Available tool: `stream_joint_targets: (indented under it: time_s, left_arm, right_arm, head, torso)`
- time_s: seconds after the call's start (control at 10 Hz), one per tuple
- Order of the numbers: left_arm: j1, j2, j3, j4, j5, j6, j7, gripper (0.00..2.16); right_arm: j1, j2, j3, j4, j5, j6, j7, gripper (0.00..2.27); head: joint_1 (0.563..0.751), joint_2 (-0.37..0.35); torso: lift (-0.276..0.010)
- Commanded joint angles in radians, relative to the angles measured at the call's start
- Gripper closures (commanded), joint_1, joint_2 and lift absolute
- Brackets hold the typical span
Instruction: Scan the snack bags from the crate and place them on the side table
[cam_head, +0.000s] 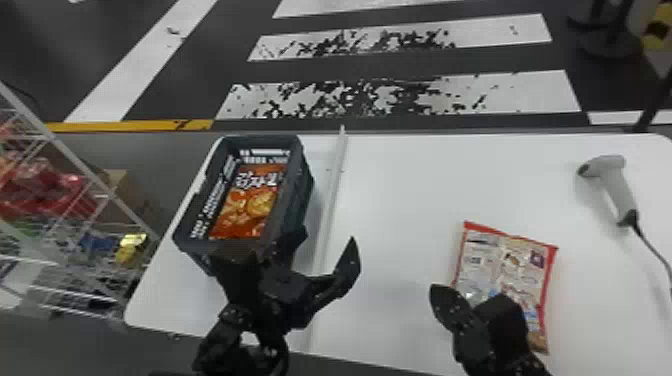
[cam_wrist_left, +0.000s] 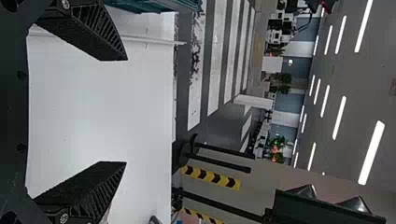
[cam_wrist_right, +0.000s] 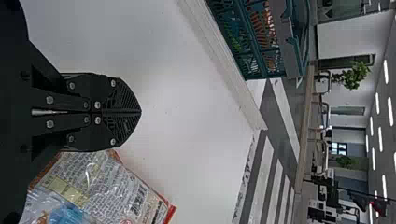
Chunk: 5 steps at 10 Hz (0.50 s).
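Note:
My left gripper (cam_head: 327, 239) is beside the crate's near right corner, its fingers apart with nothing between them; in the left wrist view the gripper (cam_wrist_left: 126, 111) is likewise open. Inside the dark crate (cam_head: 295, 200) lies an orange snack bag (cam_head: 247, 205). Another snack bag (cam_head: 505, 265), red-edged with its printed pale side up, rests flat on the white table. My right gripper (cam_head: 440, 290) is over the near left part of that bag, covering some of it. In the right wrist view the gripper (cam_wrist_right: 140, 112) is shut on nothing, with the bag (cam_wrist_right: 107, 186) beside it.
A white scanner (cam_head: 612, 182) with a black cable lies at the table's right. A raised pale strip (cam_head: 332, 200) crosses the white table (cam_head: 410, 190) just right of the crate. At the far left stands a wire rack (cam_head: 82, 170) holding colourful packages.

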Motion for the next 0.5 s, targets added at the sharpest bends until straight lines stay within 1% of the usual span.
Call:
stream_joint_targets:
  time_s: [0.0, 0.2, 0.4]
  left_arm:
    - [0.008, 0.000, 0.002, -0.009, 0.000, 0.005, 0.000, 0.08]
    - [0.010, -0.002, 0.002, -0.011, -0.002, 0.005, 0.000, 0.08]
    - [0.010, -0.003, 0.002, -0.011, -0.002, 0.005, 0.000, 0.08]
  right_arm:
    - [-0.045, 0.007, 0.014, 0.042, 0.003, 0.017, 0.000, 2.26]
    - [-0.090, 0.018, 0.014, 0.080, 0.017, 0.051, 0.000, 2.26]
    - [-0.102, 0.018, 0.008, 0.091, 0.032, 0.085, -0.003, 2.26]
  head:
    - [0.695, 0.249]
    - [0.695, 0.250]
    - [0.695, 0.239]
  torso:
    - [-0.050]
    - [-0.050]
    - [-0.050]
